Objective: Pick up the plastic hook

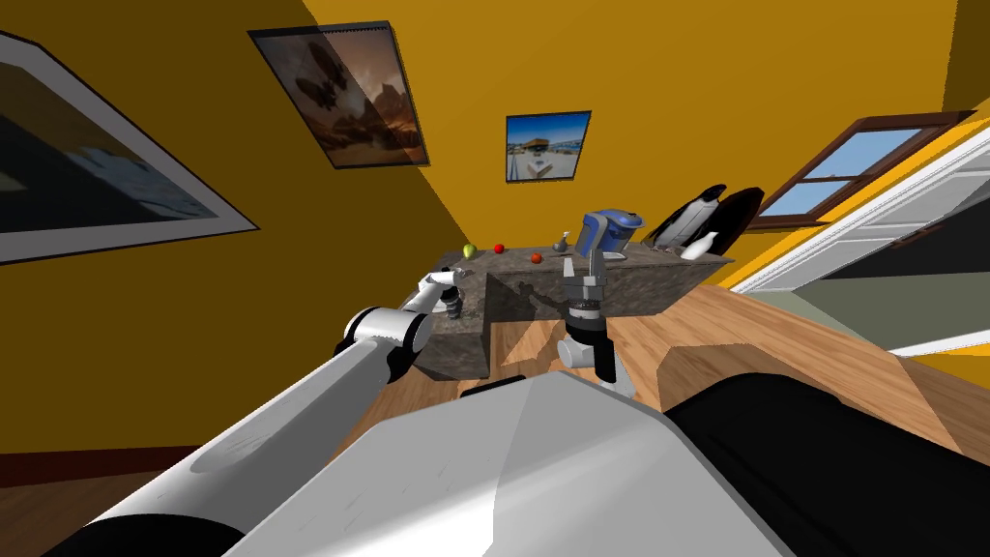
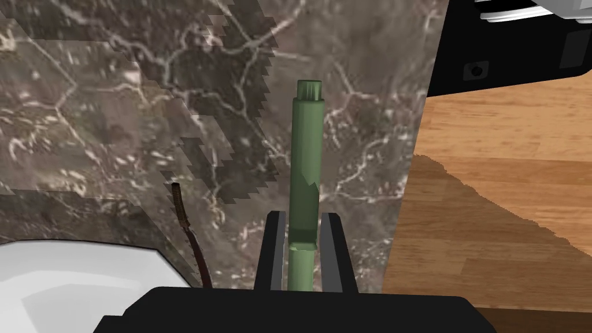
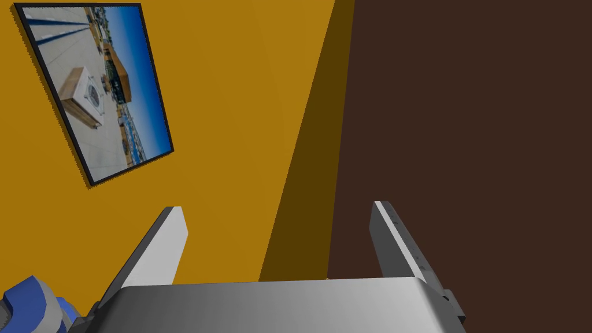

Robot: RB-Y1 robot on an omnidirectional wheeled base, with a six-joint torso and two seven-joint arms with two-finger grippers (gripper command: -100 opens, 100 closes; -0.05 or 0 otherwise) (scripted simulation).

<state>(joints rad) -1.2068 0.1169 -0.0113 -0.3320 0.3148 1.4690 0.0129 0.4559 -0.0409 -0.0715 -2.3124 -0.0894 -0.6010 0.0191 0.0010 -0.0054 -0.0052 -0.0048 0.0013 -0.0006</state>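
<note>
Green hook [image 2: 305, 167], long axis straight out from the left hand's [image 2: 303, 217] grip.

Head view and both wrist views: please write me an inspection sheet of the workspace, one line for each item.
Surface: dark veined stone counter on a wooden floor.
Job's things: green hook, over the stone; lifted or not, cannot tell.
Clutter: blue machine, green fruit, red fruits, white bottle.
Grippers: left gripper shut on the green hook; right gripper open, raised.
Cables: one thin dark cord beside the left gripper.
Surroundings: yellow walls, framed pictures, window.
</note>
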